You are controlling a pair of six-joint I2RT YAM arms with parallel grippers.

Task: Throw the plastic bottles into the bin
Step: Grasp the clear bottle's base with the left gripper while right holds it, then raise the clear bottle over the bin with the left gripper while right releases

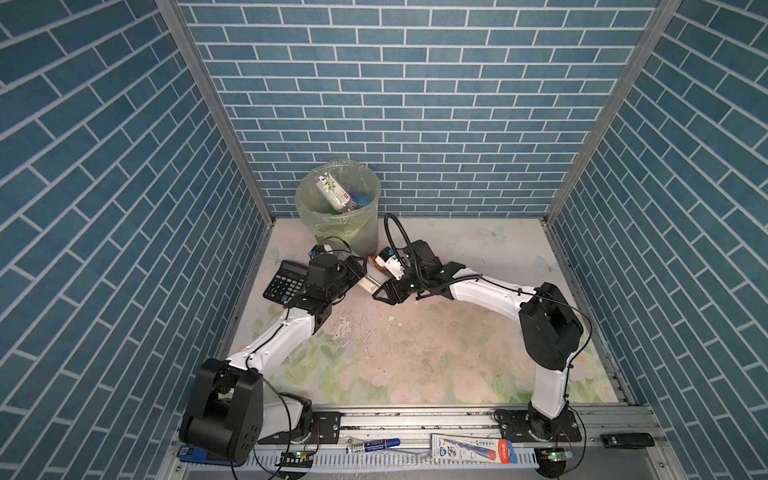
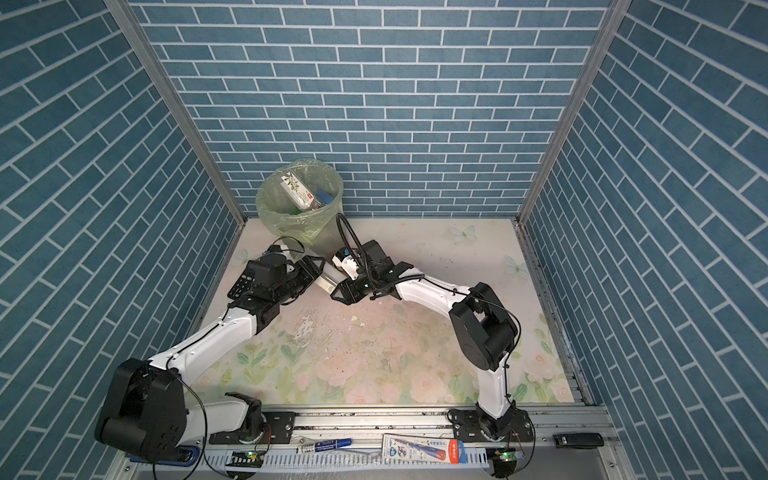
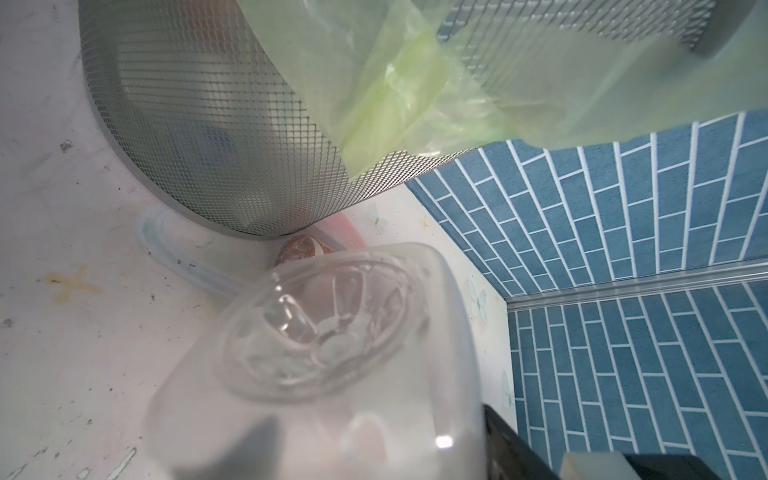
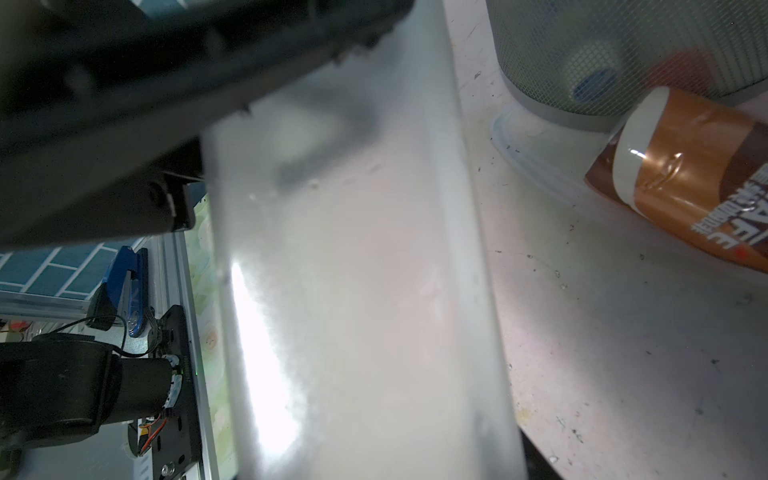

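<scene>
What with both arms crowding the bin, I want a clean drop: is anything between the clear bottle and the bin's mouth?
Nothing visible blocks it. The bin stands taller than the clear bottle, so it must go up and over; the right arm's black cable loop stands close beside.

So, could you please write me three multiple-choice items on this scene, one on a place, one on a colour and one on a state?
1. The calculator lies beside: A the left arm; B the right arm; C neither.
2. The bin's liner is: A red; B pale green; C black.
3. The brown bottle is: A upright; B lying on its side; C held aloft.
A: both top views show it by that arm. B: green plastic drapes the rim. B: the right wrist view shows it on its side by the bin.
</scene>
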